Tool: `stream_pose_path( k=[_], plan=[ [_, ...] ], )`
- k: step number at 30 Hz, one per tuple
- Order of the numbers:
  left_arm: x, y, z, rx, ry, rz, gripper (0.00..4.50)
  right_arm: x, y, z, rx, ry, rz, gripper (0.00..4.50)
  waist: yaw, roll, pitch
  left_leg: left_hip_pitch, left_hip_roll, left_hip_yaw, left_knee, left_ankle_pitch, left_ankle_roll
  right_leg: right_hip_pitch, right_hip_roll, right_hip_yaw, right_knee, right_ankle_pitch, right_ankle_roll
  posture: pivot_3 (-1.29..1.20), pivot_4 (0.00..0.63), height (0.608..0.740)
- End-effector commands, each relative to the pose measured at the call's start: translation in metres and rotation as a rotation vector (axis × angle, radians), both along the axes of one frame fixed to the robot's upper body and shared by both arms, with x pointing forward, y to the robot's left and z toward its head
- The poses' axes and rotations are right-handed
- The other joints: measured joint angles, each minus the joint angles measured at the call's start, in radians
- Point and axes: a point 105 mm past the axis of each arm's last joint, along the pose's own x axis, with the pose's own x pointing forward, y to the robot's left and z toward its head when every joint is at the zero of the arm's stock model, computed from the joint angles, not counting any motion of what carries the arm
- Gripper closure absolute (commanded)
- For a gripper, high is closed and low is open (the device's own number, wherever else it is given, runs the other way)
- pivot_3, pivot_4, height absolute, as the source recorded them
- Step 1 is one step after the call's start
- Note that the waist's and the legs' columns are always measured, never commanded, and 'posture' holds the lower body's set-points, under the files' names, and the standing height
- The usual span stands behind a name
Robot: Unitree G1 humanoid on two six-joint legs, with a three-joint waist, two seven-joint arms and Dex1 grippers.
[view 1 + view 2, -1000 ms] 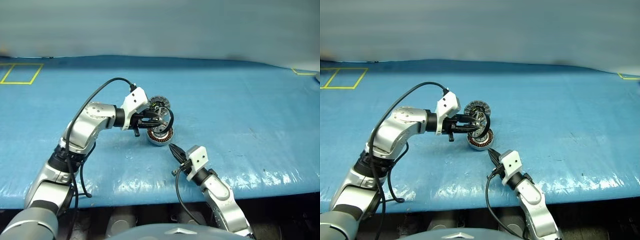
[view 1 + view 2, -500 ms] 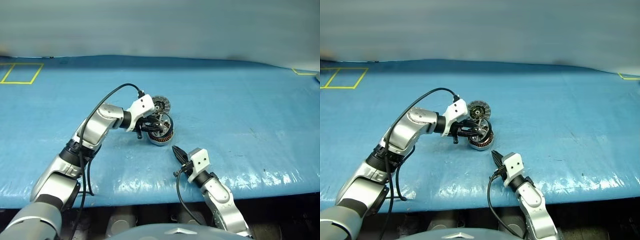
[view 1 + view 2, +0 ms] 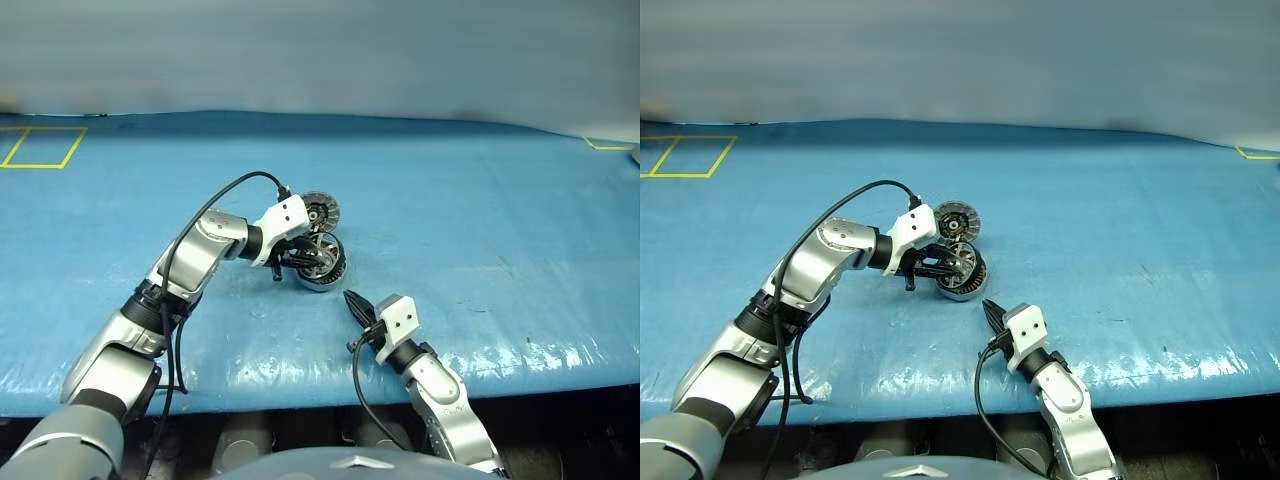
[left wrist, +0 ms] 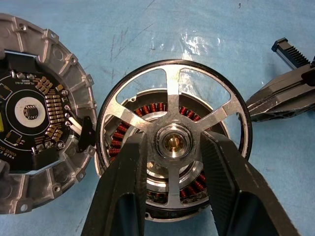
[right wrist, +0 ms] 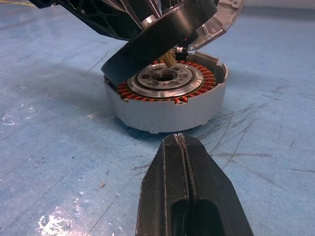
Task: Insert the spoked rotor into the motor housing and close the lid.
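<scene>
A: We've got the left claw [image 4: 173,162] clamped on the spoked rotor [image 4: 174,142], one black finger [image 4: 125,177] each side of the silver hub, fingers only partly spread to fit it.

B: And we can see the rotor sits tilted over the motor housing [image 5: 165,98]. Its dark rim is down on one edge of the housing's top and lifted on the other side, so the copper windings show underneath.

A: From the left wrist we're looking straight through the spokes at those windings. The rotor is over the housing but not seated flat in it.

B: The housing itself sits on the blue bench [image 3: 480,200], near the middle, just ahead of us.

A: The lid [image 4: 34,123] stands tilted on its edge beside the housing, inner face toward us. We see a dark circuit board in a ribbed grey casting.

B: Our right claw [image 5: 181,142] is pressed fully closed with nothing in it, fingertips aimed at the housing's grey wall, near it but not touching.
</scene>
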Motion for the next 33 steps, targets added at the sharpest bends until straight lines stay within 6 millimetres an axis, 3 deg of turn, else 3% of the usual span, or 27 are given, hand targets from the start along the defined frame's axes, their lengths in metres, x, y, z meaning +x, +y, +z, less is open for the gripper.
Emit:
stream_pose_path(
  k=[1, 10, 28, 33],
  plan=[
    [0.002, 0.001, 0.001, 0.023, -0.014, -0.008, 3.20, 0.001, 0.003, 0.009, 0.006, -0.036, 0.007, 4.50, 0.000, 0.000, 0.000, 0.000, 0.000, 0.000, 0.000, 0.000, 0.000, 0.000, 0.000, 0.000, 0.000, 0.000, 0.000, 0.00, 0.150, 0.740],
    [0.006, 0.005, 0.010, 0.019, -0.035, -0.003, 3.20, 0.001, 0.004, 0.007, -0.003, -0.028, 0.014, 4.50, 0.000, 0.000, 0.000, 0.000, 0.000, 0.000, 0.000, 0.000, 0.000, 0.000, 0.000, 0.000, 0.000, 0.000, 0.000, 0.00, 0.150, 0.740],
    [0.003, 0.009, 0.002, 0.083, -0.011, -0.026, 3.20, 0.001, 0.006, 0.006, -0.012, -0.019, 0.024, 4.50, 0.000, 0.000, 0.000, 0.000, 0.000, 0.000, 0.000, 0.000, 0.000, 0.000, 0.000, 0.000, 0.000, 0.000, 0.000, 0.00, 0.150, 0.740],
    [0.005, 0.008, 0.004, 0.082, -0.016, -0.030, 1.55, 0.001, 0.005, 0.005, -0.010, -0.018, 0.016, 4.50, 0.000, 0.000, 0.000, 0.000, 0.000, 0.000, 0.000, 0.000, 0.000, 0.000, 0.000, 0.000, 0.000, 0.000, 0.000, 0.00, 0.150, 0.740]
  ],
)
